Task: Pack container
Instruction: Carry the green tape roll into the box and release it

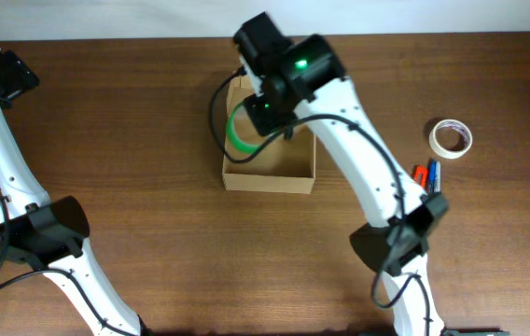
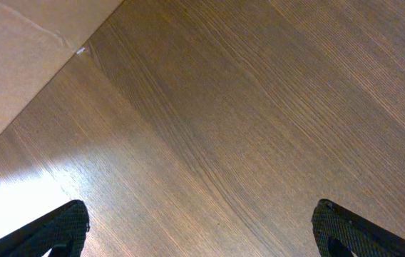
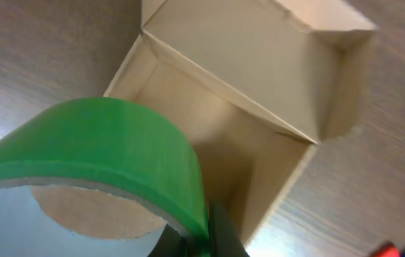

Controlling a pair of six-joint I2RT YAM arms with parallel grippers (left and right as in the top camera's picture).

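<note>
container [image 1: 270, 174], a small tan cardboard box, is sitting open on the dark wooden table [image 1: 134, 112], a little above the middle of the overhead view. in the right wrist view the container [image 3: 259, 100] is lying just below the camera, its flap lid [image 3: 259, 43] standing up along one side and its brown inner walls showing.

the right arm is reaching over the box from the right side. the right gripper [image 1: 270, 114] is hanging above the box's left half, and its fingers are clenching a green tape roll [image 1: 238, 136]. the roll is tilting on edge over the box's left wall, partly inside the rim. up close, the green tape roll [image 3: 103, 143] is filling the lower left of the right wrist view, with one dark finger [image 3: 220, 232] pressing against its edge.

to the right of the box, well apart from it, a white tape roll [image 1: 452, 137] is lying flat, and red and blue markers [image 1: 425, 175] are lying below that roll.

the left gripper [image 2: 199, 243] is hovering over bare table well to the left of the box, its fingers spreading wide and grasping nothing.
</note>
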